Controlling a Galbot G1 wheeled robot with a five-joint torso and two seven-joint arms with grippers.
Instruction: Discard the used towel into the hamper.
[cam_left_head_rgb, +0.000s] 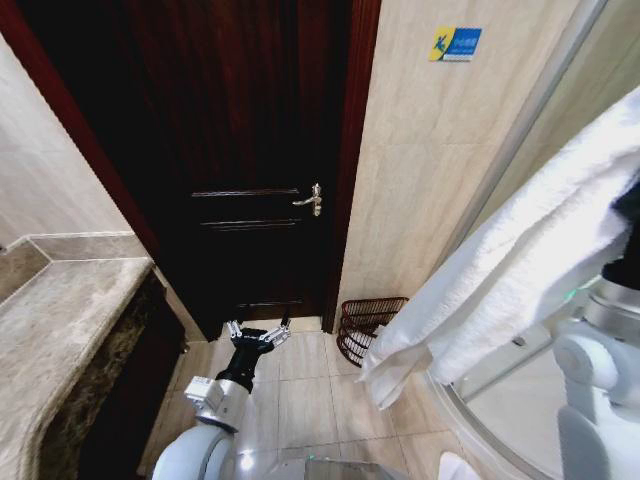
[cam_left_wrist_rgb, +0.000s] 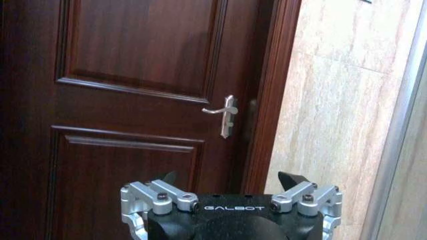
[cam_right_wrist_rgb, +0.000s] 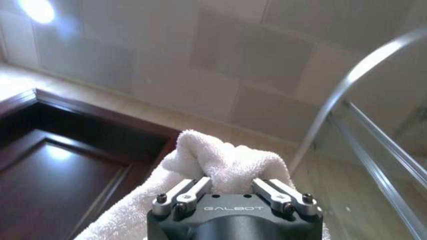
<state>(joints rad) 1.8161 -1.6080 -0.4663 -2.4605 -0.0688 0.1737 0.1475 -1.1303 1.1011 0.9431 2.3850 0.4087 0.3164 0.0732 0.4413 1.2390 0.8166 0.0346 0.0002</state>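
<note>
Head view gives you the hamper (cam_left_head_rgb: 368, 328) on the floor beside the door (cam_left_head_rgb: 235, 150). Right gripper (cam_right_wrist_rgb: 232, 186) is clamped on the towel (cam_right_wrist_rgb: 223, 162); left gripper (cam_left_wrist_rgb: 232, 181) faces the door, fingers apart.

Arms apart, right raised
Left gripper (cam_left_head_rgb: 258, 333) low at centre bottom, jaws spread; right gripper (cam_right_wrist_rgb: 232, 181) clamped on towel (cam_right_wrist_rgb: 220, 160).

A tiled bathroom, likely in a hotel or home: beige stone-look wall tiles (cam_left_head_rgb: 420, 180) and floor tiles (cam_left_head_rgb: 300, 390), a marble vanity desk (cam_left_head_rgb: 60, 330) along the left wall, a dark wooden door (cam_left_head_rgb: 240, 150) with a lever handle (cam_left_head_rgb: 312, 200), and the curved glass shower enclosure (cam_left_head_rgb: 520, 400) at right, a white towel (cam_left_head_rgb: 520, 260) hanging before it.
</note>
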